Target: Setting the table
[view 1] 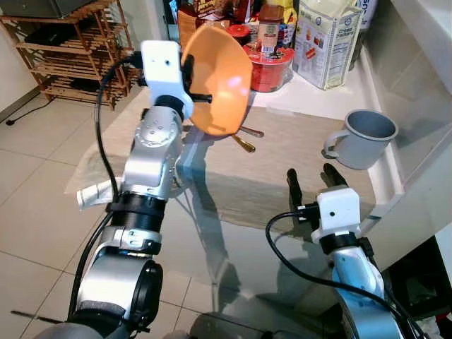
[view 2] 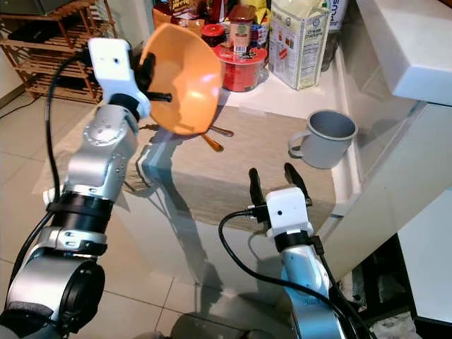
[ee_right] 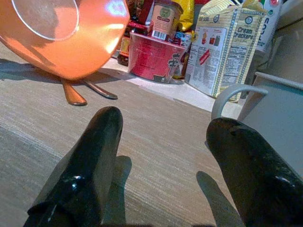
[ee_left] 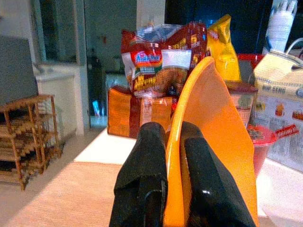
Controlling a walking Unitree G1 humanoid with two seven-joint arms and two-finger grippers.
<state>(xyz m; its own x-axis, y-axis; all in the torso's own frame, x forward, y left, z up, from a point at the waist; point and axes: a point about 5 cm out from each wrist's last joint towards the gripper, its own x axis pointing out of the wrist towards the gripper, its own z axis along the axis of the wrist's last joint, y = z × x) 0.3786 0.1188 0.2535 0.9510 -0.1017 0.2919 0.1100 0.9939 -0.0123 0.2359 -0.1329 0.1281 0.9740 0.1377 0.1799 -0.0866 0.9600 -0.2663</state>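
The left gripper (view 1: 200, 83) is holding an orange bowl (view 1: 220, 79) by its rim, one black finger (ee_left: 142, 179) lying on each side of the thin wall, clamped tight. The bowl is hanging tilted on edge in the air above the far part of a beige placemat (view 1: 282, 166), its underside facing toward the right arm. Two spoons (ee_right: 80, 92) are lying on the mat just beneath it, partly hidden by the bowl.

The right gripper (view 1: 311, 185) is hovering low over the near edge of the mat, its fingers spread wide apart and gripping nothing. A grey mug (view 1: 361, 138) is standing upright near the mat's right edge, beside that gripper, handle pointing to the left; its inside cannot be made out.

Behind the mat, a red cup (view 1: 268, 67) with a closed lid is standing next to a cracker bag (view 1: 326, 39), with jars and snack packets (ee_left: 161, 59) crowding the back.
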